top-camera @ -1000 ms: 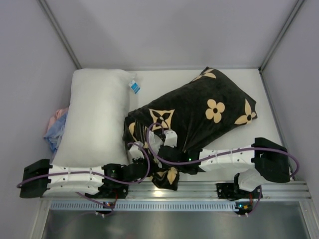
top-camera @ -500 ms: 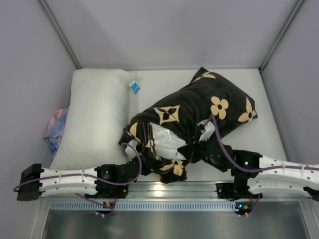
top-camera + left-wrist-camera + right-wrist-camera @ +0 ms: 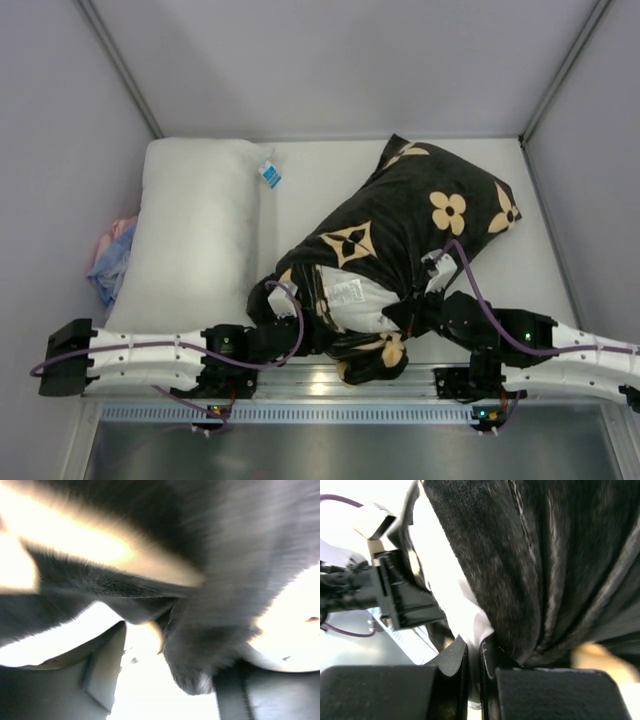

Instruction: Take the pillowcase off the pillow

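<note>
White desk (image 3: 330, 170) lies under everything. Danger, as I judge it: the right gripper (image 3: 474, 652) has only a thin pinch, so it may slip, or catch the pillowcase (image 3: 400, 230) too and drag both together. It is almost closed on white cloth of the pillow (image 3: 352, 300). The left gripper (image 3: 172, 650) stands released, the pillowcase hanging loose between its fingers (image 3: 107, 675). Pillow peeks out at 6 o'clock; pillowcase stretches toward 1 o'clock.
</note>
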`<state>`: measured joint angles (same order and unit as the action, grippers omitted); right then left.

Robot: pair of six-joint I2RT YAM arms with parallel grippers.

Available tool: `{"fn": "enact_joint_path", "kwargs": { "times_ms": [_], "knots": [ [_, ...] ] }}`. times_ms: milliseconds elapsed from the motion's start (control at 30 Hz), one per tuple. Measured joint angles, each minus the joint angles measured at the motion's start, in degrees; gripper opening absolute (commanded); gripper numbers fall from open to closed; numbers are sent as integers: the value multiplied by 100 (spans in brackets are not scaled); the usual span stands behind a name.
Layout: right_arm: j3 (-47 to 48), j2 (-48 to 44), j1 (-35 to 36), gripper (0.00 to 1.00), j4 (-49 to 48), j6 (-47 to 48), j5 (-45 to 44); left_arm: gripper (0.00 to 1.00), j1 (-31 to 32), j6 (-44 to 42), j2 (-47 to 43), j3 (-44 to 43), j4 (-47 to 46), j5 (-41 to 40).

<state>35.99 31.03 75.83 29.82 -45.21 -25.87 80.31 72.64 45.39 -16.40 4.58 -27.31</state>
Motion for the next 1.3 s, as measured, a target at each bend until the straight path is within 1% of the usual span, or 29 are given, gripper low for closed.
{"fn": "enact_joint_path", "kwargs": {
  "times_ms": [33, 133, 233, 267, 467, 567, 667, 833, 967, 1000, 1033, 1067, 1133, 1167, 1200, 1267, 1300],
  "knots": [
    [0, -26, 0, 0, 72, 0, -20, 87, 0, -173, 85, -136, 144, 92],
    [-39, -160, -11, 0, 304, -7, -116, 89, 26, -518, 136, -498, 439, 221],
    [-116, -332, -33, 0, 533, -72, -190, 95, 70, -640, 136, -920, 826, 166],
    [-131, -387, -35, 0, 597, -92, -201, 99, 76, -634, 136, -1064, 1008, 90],
    [-184, -588, -37, 0, 802, -144, -195, 99, 79, -481, 153, -1602, 1895, -549],
    [-184, -538, -37, 0, 804, -127, -138, 99, 50, -463, 326, -1884, 2232, -850],
    [-184, -546, -37, 0, 822, -90, -83, 99, -142, -529, 586, -2221, 2424, -990],
    [-184, -603, -37, 0, 911, -33, -31, 99, -734, -876, 1064, -2452, 2284, -796],
    [-181, -682, -37, 0, 1027, -28, 7, 98, -1097, -1126, 1351, -2455, 2039, -385],
    [-181, -713, -37, 0, 1058, -28, 4, 94, -1217, -1176, 1388, -2455, 1969, -243],
    [-181, -741, -39, 0, 1080, -26, 2, 88, -1335, -1220, 1408, -2452, 1897, -111],
    [-181, -774, -42, 0, 1110, -28, -4, 68, -1434, -1257, 1410, -2441, 1853, -9],
    [-168, -824, -59, 0, 1189, -33, -66, 43, -1574, -1292, 1360, -2378, 1764, 138],
    [-153, -848, -61, 0, 1224, -37, -94, 26, -1609, -1294, 1303, -2317, 1751, 188],
    [-107, -879, -59, 0, 1292, -44, -153, 19, -1626, -1268, 1196, -2201, 1679, 238],
    [-7, -940, -61, 0, 1390, -52, -306, 10, -1635, -1226, 863, -1895, 1615, 350],
    [68, -975, -61, 0, 1443, -68, -398, 0, -1637, -1185, 647, -1700, 1563, 409]
  ]
}}
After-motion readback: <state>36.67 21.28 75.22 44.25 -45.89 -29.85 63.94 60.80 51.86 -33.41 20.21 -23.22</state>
